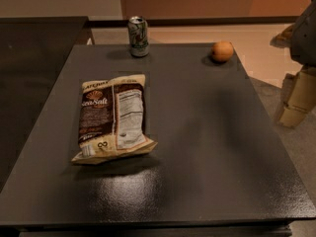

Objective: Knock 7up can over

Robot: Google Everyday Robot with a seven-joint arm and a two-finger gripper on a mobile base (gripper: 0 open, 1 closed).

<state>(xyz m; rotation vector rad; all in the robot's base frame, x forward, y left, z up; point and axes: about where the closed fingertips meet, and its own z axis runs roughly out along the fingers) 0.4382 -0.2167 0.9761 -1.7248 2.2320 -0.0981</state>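
Hovering right of the table [207,142], the claw [298,100] (empty) touches nothing.

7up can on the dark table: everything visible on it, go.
The small cylindrical silver-white and green metal soda can stands upright, silver top up. It sits at the far edge of the dark grey table, touching only the tabletop, apart from the brown-and-cream chip bag and round orange fruit. The claw hangs beyond the table's right side, well clear of it.
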